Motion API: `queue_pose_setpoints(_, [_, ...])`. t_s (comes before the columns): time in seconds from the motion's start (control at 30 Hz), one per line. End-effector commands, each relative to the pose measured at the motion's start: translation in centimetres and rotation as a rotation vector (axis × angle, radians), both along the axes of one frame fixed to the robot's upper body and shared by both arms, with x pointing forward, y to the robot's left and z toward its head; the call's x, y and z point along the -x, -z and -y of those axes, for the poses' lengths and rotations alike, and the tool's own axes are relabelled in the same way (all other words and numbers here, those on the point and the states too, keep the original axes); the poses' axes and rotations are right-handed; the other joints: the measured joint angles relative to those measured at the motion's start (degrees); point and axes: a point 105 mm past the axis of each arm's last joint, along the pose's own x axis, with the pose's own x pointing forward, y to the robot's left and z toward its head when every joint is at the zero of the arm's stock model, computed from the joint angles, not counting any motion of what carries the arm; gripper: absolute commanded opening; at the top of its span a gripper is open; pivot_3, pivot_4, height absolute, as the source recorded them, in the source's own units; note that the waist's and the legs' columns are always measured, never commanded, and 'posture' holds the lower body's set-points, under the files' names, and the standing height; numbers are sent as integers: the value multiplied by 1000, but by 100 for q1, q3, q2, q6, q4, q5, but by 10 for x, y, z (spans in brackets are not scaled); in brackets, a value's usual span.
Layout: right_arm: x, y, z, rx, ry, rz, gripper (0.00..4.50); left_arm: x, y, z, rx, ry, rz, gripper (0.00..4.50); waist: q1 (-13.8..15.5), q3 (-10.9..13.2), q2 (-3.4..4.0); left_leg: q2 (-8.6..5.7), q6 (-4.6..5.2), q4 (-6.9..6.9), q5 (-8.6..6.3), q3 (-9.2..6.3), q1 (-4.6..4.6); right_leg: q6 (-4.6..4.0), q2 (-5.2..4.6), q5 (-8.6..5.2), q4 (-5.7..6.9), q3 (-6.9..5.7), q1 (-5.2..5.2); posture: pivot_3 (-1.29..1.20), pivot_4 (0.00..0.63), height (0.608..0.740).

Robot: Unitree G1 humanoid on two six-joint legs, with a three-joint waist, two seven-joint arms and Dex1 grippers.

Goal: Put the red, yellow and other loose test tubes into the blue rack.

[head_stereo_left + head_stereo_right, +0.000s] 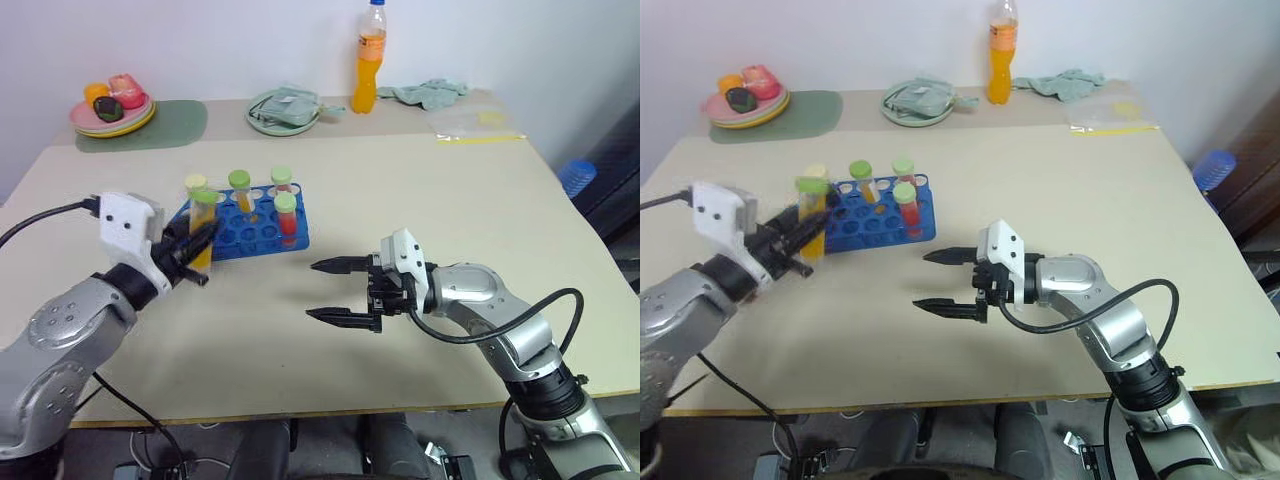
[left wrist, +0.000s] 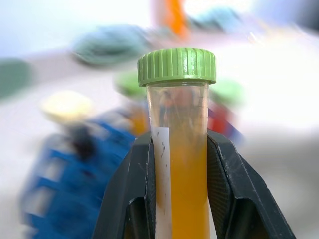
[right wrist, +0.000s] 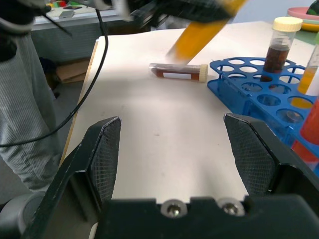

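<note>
A pale beige table (image 1: 420, 200) takes up most of the head view, set against a plain white wall (image 1: 200, 40) along the top of the frame. At upper left a green mat (image 1: 170, 125) carries a stack of plates with fruit (image 1: 112, 108). At upper centre sit a green dish holding a folded cloth (image 1: 284, 108) and an orange drink bottle (image 1: 369, 58), with a crumpled teal cloth (image 1: 432, 92) and a clear bag (image 1: 478, 124) to their right. A blue object (image 1: 577, 176) stands off the table at the right edge.

The blue rack (image 1: 255, 228) lies left of centre on the table, with several capped tubes upright in it, among them a red tube (image 1: 286, 213). At left of the frame the left gripper (image 1: 195, 247) is clamped on a yellow test tube (image 2: 182, 149) with a green cap, held tilted, cap end up, just in front of the rack's left end. In the right wrist view a dark brown tube (image 3: 178, 71) with a cream cap lies flat on the table beside the rack. The right gripper (image 1: 328, 291) hovers at centre, its fingers spread wide and holding nothing.
</note>
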Motion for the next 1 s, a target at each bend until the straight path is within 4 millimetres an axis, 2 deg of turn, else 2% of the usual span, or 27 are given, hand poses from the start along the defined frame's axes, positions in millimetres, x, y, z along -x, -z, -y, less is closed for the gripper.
queue_pose_setpoints(0.03, [-3, -6, 2, -33, 32, 24, 3644, -11, -12, 13, -64, -120, 242, 905, 4, -2, -1, -5, 2, 1, -1, -4, 1, 3, -2, 2, -8, -3, 8, 0, 150, 740])
queue_pose_setpoints(0.1, [-4, -5, 2, -37, 41, 24, 3644, -18, -3, 26, -80, -138, 297, 905, -13, -4, -2, -12, 7, 0, -4, -2, 0, 22, -5, 13, -20, 0, 11, 0, 150, 740])
queue_pose_setpoints(0.17, [-5, -5, 2, -40, 49, 28, 3644, -25, 4, 30, -38, -193, 331, 905, -25, -4, -2, -13, 9, -1, -5, -1, 0, 25, -4, 15, -23, 1, 9, 0, 150, 740])
queue_pose_setpoints(0.27, [-6, -5, 3, -40, 68, 31, 3644, -33, 17, 40, -94, -223, 374, 905, -34, -4, -2, -9, 9, -3, -5, -4, 0, 25, 0, 15, -20, 1, 3, 0, 150, 740])
queue_pose_setpoints(0.33, [-7, -6, 4, -40, 84, 36, 3644, -41, 25, 43, -68, -247, 387, 905, -20, -5, -1, -9, 9, -2, -5, -3, 1, 25, 3, 15, -18, -1, 4, 0, 150, 740])
queue_pose_setpoints(0.63, [-7, -5, 6, -38, 102, 36, 3644, -64, 35, 59, -21, -204, 385, 905, -25, -5, -3, -12, 10, 5, -5, -5, 0, 29, 1, 17, -17, -6, 9, 0, 150, 740])
queue_pose_setpoints(0.77, [-7, -4, 7, -37, 107, 34, 3644, -70, 38, 59, -36, -213, 363, 905, -41, -5, -3, -12, 10, 5, -4, -6, 0, 30, 2, 16, -3, -6, 3, 0, 150, 740])
queue_pose_setpoints(1.0, [-6, -3, 6, -39, 106, 28, 3644, -65, 43, 54, -26, -223, 339, 905, -31, -5, -3, -12, 10, 9, -4, -6, 0, 30, 2, 16, 0, -6, 4, 0, 150, 740])
